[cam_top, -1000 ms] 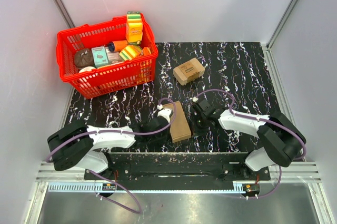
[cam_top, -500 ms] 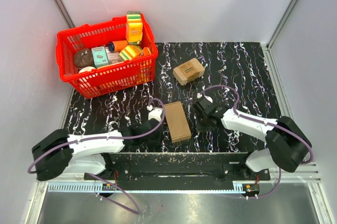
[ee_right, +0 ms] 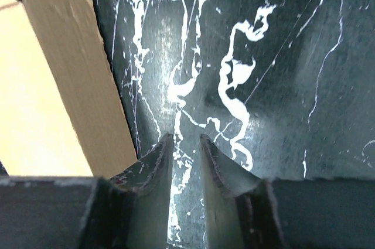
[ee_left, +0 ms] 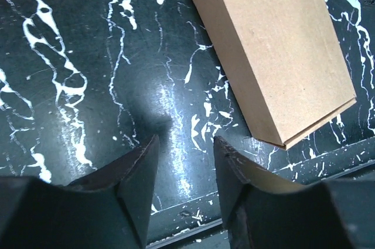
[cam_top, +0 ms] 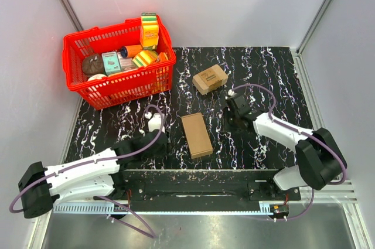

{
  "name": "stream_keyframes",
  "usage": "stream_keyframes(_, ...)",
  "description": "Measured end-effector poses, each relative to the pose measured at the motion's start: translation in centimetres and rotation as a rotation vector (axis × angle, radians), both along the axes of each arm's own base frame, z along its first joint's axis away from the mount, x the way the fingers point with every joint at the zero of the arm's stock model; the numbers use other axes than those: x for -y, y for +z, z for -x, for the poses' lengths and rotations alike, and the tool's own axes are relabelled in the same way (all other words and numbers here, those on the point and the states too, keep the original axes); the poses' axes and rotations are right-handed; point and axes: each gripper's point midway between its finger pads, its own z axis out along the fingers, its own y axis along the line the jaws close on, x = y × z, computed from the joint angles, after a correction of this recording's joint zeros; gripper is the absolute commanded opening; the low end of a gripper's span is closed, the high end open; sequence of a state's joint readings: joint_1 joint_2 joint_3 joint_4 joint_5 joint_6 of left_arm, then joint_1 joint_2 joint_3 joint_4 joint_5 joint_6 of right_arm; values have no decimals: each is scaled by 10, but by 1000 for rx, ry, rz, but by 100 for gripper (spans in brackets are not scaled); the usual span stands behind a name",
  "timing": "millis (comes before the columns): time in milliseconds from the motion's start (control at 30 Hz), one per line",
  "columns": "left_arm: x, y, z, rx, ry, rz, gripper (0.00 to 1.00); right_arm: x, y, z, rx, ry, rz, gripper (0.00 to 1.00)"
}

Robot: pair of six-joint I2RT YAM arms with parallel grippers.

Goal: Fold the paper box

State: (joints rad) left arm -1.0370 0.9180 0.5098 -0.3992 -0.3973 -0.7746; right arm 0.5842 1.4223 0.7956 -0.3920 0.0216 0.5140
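- I am holding my left pincer (ee_left: pixel 186 143) partly open. Only bare worktop (ee_left: pixel 88 85) is showing between its two fingers. It is gripping nothing and touching nothing.
- I am holding my right pincer (ee_right: pixel 185 139) open just a little, with a thin gap. Nothing is sitting in that gap either.
- The paper box (cam_top: pixel 196 135) is lying flat and folded shut on the worktop, between my two pincers.
- My left wrist camera is showing the box's near corner up and to the right of my left pincer, apart from it.
- My right wrist camera is showing the box's long side off to the left of my right pincer. The top camera is showing a clear gap between them.
- Only the top camera is showing the red basket (cam_top: pixel 117 88), full of things, at the far left. It is also showing a smaller cardboard box (cam_top: pixel 210 78) with dark print, beyond the paper box and apart from it.
- The paper box's near end is lying close to the front edge of the worktop.
- Open worktop is lying on both sides of the paper box.
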Motion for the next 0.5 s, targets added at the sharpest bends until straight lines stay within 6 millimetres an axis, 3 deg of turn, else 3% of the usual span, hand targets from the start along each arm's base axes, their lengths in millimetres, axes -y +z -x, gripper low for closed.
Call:
stream_keyframes(67,-5,3,-1,7,27,7,61,0,2,-7,11,-1,-30,36)
stream_keyframes(167,-10,6,-2,8,55,11,90,-4,3,-7,17,20,-65,51)
stream_keyframes(233,-11,8,-2,4,68,11,99,-6,4,-4,27,35,-88,69)
stream_keyframes(300,-11,13,-4,4,86,18,99,-5,7,0,41,33,-103,93)
stream_keyframes(333,-11,15,-5,7,93,23,99,-4,10,1,54,30,-111,99)
stream_keyframes(500,-11,26,-11,28,128,31,99,0,31,-3,134,-1,-134,99)
